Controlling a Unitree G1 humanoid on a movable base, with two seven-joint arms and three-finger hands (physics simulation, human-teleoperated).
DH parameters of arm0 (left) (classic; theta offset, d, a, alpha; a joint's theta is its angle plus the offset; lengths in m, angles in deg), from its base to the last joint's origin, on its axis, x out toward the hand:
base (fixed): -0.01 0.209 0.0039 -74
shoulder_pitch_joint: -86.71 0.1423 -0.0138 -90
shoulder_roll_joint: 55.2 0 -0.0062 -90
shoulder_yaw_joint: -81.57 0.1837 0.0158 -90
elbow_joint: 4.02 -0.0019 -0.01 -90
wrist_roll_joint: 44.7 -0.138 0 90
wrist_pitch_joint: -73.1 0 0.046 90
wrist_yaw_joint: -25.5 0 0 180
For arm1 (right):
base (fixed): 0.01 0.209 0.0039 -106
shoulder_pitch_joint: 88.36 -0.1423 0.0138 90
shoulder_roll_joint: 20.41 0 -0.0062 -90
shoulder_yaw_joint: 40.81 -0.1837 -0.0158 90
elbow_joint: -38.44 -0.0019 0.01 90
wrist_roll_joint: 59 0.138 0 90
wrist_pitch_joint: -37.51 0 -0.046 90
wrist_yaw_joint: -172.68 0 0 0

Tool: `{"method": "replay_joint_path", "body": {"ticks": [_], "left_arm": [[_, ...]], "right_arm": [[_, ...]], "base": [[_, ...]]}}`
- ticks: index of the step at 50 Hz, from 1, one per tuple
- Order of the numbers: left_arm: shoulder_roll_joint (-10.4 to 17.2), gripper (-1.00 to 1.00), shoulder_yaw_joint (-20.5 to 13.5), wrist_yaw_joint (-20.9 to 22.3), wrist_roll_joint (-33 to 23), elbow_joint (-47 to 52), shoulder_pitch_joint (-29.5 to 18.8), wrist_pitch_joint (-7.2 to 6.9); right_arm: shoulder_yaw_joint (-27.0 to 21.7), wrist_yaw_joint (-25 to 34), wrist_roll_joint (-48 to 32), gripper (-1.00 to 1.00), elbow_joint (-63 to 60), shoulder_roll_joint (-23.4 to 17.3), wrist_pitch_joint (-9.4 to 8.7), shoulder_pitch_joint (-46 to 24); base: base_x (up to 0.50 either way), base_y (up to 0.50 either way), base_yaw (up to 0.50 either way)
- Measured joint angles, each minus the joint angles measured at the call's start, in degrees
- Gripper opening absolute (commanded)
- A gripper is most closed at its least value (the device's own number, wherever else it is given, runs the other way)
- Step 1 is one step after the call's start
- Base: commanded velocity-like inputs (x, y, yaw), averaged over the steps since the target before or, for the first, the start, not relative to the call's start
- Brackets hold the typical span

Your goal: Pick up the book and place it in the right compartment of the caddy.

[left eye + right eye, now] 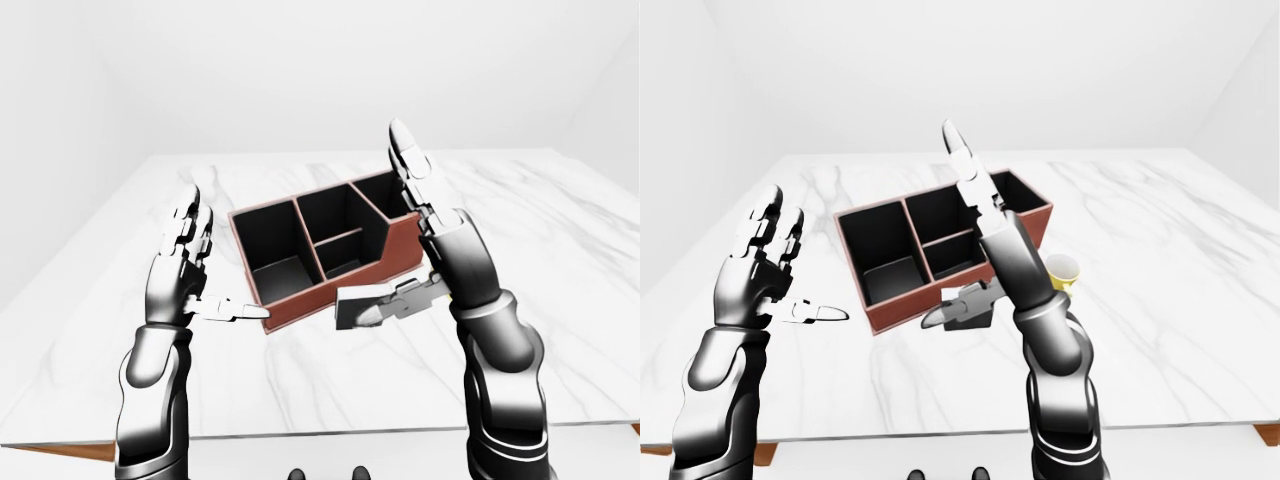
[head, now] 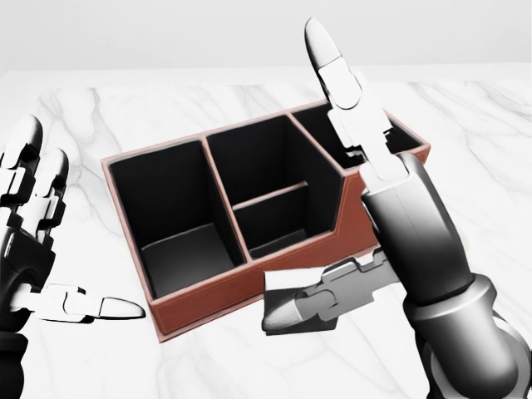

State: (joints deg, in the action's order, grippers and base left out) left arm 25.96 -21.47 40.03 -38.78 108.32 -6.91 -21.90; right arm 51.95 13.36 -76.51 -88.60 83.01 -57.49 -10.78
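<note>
Nearest the camera, the robot's right three-finger hand (image 2: 366, 224) is spread wide: two fingers point straight up and the thumb (image 2: 312, 301) sticks out to the left, low over the white marble tabletop (image 1: 300, 375). It isn't pinching anything. The small black book with a white page edge (image 1: 352, 308) stands just behind that thumb, right against the near wall of the caddy; the thumb covers most of it in the head view, so I can't tell if they actually touch. In the right-eye view it shows as a dark block just under the thumb.

Over on the left, the left three-finger hand (image 2: 33, 241) is also spread, fingers up and thumb pointing right, hovering above the table and apart from the caddy.

Further out sits the reddish-brown leather caddy with black compartments (image 2: 199, 309), angled on the table. Its right compartment (image 1: 385, 195) is partly hidden by the right hand's fingers.

Off to the right, in the right-eye view, a small yellow cup (image 1: 1062, 270) peeks out beside the right forearm.
</note>
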Motion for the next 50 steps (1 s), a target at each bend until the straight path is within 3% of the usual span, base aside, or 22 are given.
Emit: {"method": "replay_joint_path", "body": {"ticks": [20,31,32,36,39,50], "left_arm": [[0.0,1.0,0.05,0.06,-0.14,-0.01,0.05,0.0],[-0.01,1.0,0.06,0.1,-0.15,-0.05,0.09,0.0],[-0.02,1.0,0.07,0.1,-0.16,-0.06,0.09,0.0],[-0.02,1.0,0.09,0.13,-0.17,-0.09,0.12,0.0],[-0.03,1.0,0.1,0.16,-0.17,-0.1,0.14,0.0],[-0.09,1.0,0.16,0.32,-0.16,-0.06,0.26,0.0]], "right_arm": [[1.41,0.78,-2.16,1.0,-1.17,0.29,0.0,1.38],[2.67,2.05,-7.97,1.0,-1.46,0.12,0.0,3.74],[2.77,2.21,-8.67,0.65,-1.43,0.14,0.0,3.92],[3.16,2.81,-11.92,0.15,-1.1,0.19,0.0,4.68],[3.4,3.34,-14.33,0.09,-0.77,0.34,0.0,5.2],[3.73,5.46,-21.05,0.16,0.06,0.89,0.0,6.68]], "base": [[0.13,0.0,0.0],[0.0,0.0,0.0],[0.0,0.0,0.0],[0.0,0.0,0.0],[0.0,0.0,0.0],[0.0,0.0,0.0]]}}
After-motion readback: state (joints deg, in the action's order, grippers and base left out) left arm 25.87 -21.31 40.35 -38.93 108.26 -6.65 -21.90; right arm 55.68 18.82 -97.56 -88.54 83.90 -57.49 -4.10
